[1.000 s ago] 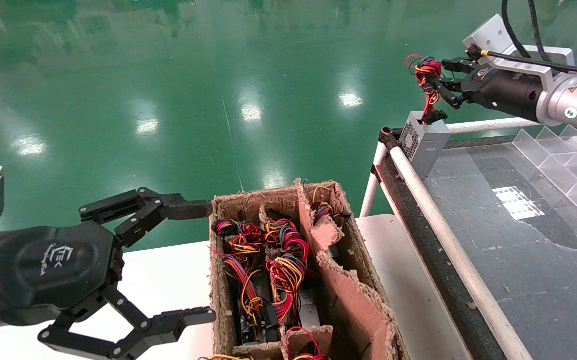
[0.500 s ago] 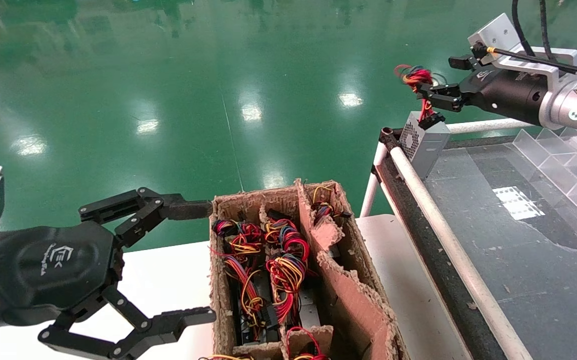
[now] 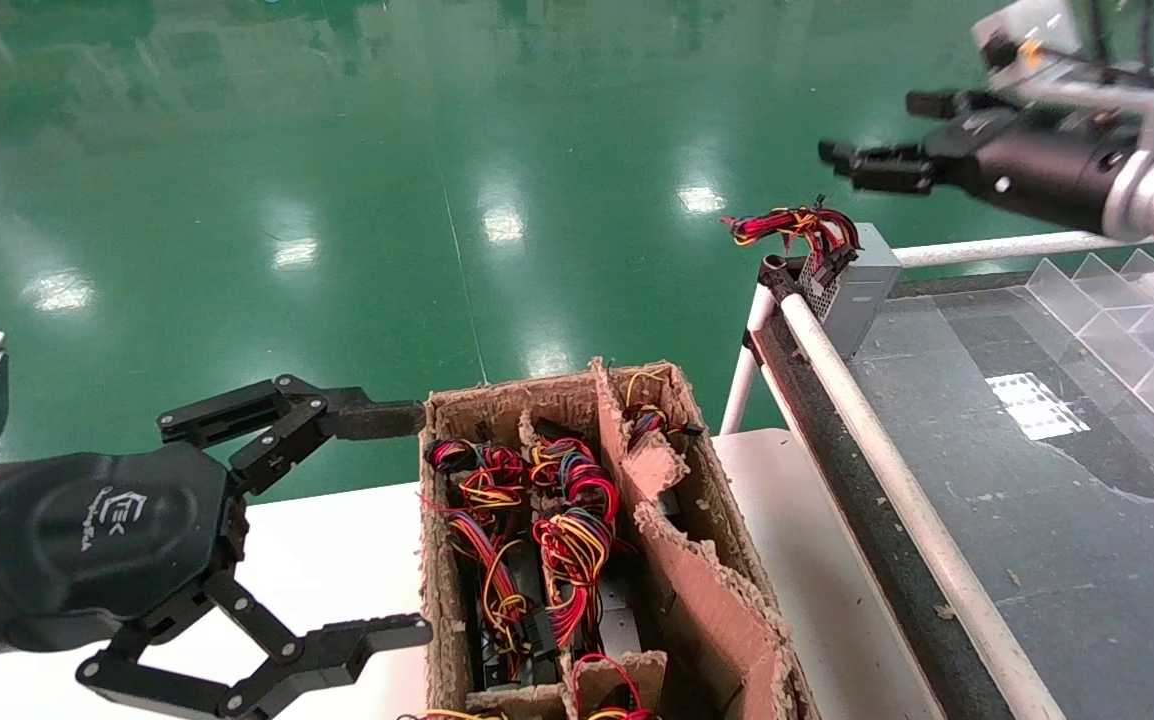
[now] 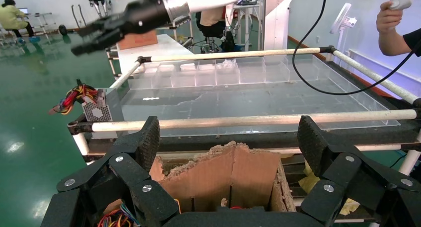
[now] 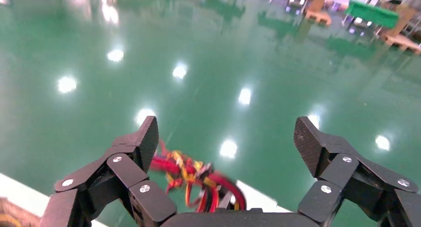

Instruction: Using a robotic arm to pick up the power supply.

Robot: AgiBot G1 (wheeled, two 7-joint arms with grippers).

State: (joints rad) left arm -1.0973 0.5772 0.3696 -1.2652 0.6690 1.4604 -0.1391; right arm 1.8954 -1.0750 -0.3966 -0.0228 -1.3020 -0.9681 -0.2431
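Grey sheet metal is what we are dealing with: the supply [image 3: 862, 290] is sitting at the corner of the railed table [image 3: 1037, 480], below and slightly ahead of our right gripper [image 3: 872, 135], with its wires [image 3: 787, 225] spilling outward over the rail [image 3: 897, 480]. Our right gripper is hovering above it with its jaws spread wide and nothing between them. We are judging the box as stiff, fairly heavy and smooth-sided, so it could slip unless we are squeezing two flat opposite faces squarely. The wires look soft and springy; taking hold there would probably let the box swing or drop free, and it is perched close to the edge. We are favouring a grasp across the body, clear of the vent side. Our left gripper [image 3: 377, 530] is waiting, also spread and empty, with a cardboard box [image 3: 737, 620] just ahead of its fingertips.
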